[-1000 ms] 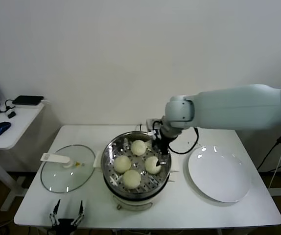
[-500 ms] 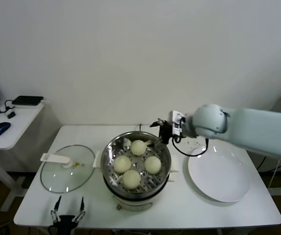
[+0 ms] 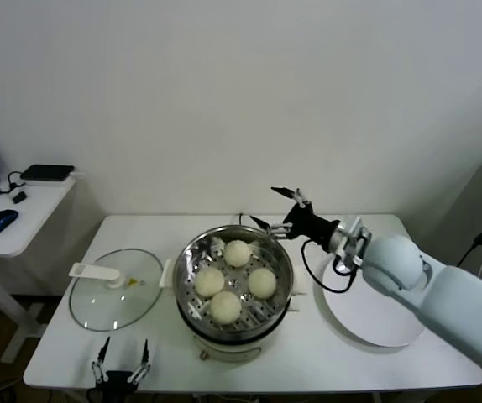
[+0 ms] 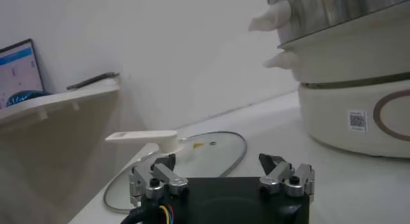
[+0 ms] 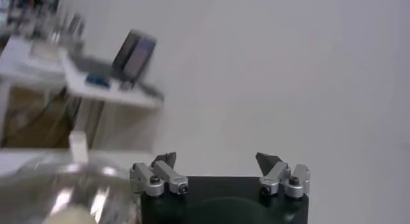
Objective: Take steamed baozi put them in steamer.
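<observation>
Several cream-white steamed baozi (image 3: 238,253) lie in the shiny steel steamer (image 3: 192,262) at the middle of the table. My right gripper (image 3: 269,208) hovers open and empty above the steamer's far right rim, pointing left, clear of the buns. In the right wrist view its fingers (image 5: 159,169) stand wide apart with only the wall between them, and the steamer (image 5: 77,196) shows blurred below. My left gripper (image 3: 122,358) rests open and empty at the table's front left edge; its wrist view shows the steamer's white base (image 4: 359,120) close by.
A flat glass lid (image 3: 115,298) with a white handle lies left of the steamer. An empty white plate (image 3: 388,323) sits to the right, under my right forearm. A side desk (image 3: 14,220) with a mouse and a dark device stands at far left.
My right gripper has lifted out of the steamer, away from the right-hand bun, and drawn back up and to the right, turning to point leftward. The buns stay put.
</observation>
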{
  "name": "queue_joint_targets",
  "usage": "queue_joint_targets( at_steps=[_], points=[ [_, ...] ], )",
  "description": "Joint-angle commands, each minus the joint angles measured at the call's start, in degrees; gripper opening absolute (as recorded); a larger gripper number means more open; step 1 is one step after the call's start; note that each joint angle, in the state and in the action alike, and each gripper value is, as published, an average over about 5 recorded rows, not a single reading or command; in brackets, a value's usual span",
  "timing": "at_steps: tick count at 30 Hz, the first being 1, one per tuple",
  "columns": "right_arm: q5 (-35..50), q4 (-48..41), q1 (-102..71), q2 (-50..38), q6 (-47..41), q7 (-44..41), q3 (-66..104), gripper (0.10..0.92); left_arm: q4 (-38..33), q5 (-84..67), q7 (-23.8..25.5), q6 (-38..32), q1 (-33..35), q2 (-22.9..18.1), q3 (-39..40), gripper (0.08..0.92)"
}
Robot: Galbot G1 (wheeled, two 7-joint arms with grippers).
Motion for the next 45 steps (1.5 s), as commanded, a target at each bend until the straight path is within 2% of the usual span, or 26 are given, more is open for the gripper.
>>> queue_joint_targets(
  at_steps=[1,11,20,45],
  points=[
    [-7.7,2.8,-64.7,16.0,17.6,-1.4,54.4,0.823,0.0,0.8,0.0,-0.2,0.1,-2.5,0.3,0.823],
    [-10.5,1.7,-72.8,29.3,28.0,-3.2,55.2,0.823,-0.4,0.7,-0.1,-0.1,0.2,-2.4,0.2,0.823],
    [-15.5,-1.3,-79.3,35.4,37.6,-4.4,52.7,0.823,-0.6,0.5,-0.1,-0.2,0.3,-2.3,0.1,0.823],
    [-17.5,-2.4,-77.9,38.4,37.1,-2.6,50.6,0.823,-1.3,0.5,-0.1,-0.4,0.8,-2.3,-0.1,0.823]
  ],
)
